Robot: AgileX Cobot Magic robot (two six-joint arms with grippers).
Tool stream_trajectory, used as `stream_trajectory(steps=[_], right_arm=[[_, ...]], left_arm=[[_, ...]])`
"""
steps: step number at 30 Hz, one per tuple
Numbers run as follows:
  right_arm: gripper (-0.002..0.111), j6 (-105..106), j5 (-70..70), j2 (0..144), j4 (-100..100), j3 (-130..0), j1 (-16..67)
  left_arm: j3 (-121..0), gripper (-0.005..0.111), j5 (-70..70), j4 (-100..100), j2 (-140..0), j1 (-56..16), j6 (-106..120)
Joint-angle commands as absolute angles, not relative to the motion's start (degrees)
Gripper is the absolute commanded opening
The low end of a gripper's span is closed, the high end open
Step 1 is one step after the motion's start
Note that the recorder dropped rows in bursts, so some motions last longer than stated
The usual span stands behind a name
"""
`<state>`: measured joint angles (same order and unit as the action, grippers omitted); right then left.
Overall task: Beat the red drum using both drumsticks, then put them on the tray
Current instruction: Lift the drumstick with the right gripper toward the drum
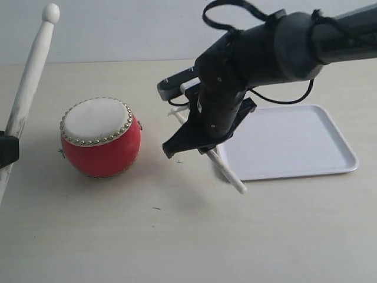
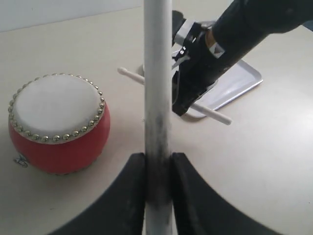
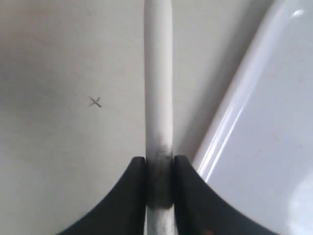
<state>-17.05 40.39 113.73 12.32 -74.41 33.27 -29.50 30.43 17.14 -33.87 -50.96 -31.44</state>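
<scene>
Inspection at the outset of the beating step. The red drum (image 1: pixel 100 138) stands skin-up on the surface (image 1: pixel 177 242), left of centre, untouched by either stick. The left gripper (image 2: pixel 158 161) is clamped on the left drumstick (image 2: pixel 157 73) at its dark scuffed section. That stick is raised steeply at the far left, its rounded tip high and well clear of the drum. The right gripper (image 3: pixel 160 164) is closed on the right drumstick (image 3: pixel 159 73), which lies low and slanted just beside the left rim of the tray (image 1: pixel 318 159). Whether this stick rests on the surface or is just off it cannot be told. The tray sits to the right, well apart from the drum, and no stick lies on it.

Risks noted:
- Each stick is pinched between narrow pads, so it may pivot or slip on impact.
- The right stick's near end sits close to the tray rim and could catch it on lifting, shifting the tray.
- The drum is barrel-shaped and unsecured, so an off-centre blow on the studs could push or tip it.
- Both arms must converge over one small drumhead, so poorly spaced strokes could bring them into contact.
</scene>
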Motion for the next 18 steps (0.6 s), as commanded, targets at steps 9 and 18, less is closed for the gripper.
stream_trajectory(steps=[9, 18], right_arm=[[0.000, -2.06, 40.54, 101.52, 0.74, -74.26, 32.93], [0.000, 19.30, 40.77, 96.55, -10.76, -74.26, 33.03]], left_arm=[[-29.32, 0.000, 29.89, 29.36, -33.35, -51.39, -31.74], [-31.90, 0.000, 47.30, 44.99, -33.35, -51.39, -32.25]])
